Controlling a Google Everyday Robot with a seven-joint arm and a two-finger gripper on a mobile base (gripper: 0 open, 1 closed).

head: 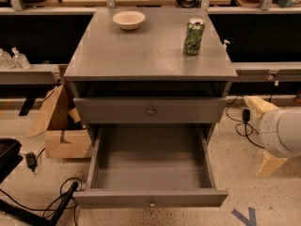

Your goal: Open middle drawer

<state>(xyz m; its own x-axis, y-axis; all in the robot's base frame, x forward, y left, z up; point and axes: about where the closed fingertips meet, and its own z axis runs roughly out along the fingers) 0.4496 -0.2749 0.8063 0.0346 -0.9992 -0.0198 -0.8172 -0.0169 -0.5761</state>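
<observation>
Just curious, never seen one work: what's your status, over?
Claw wide open, empty; white arm at right. Middle drawer pulled out, empty. Nothing blocking.

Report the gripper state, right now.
Gripper: wide open, holding nothing. Its pale yellow fingers and a white rounded arm section show at the right edge, beside the grey wooden cabinet.

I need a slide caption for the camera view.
The middle drawer stands pulled out, empty; the gripper hangs right of the cabinet.
</observation>
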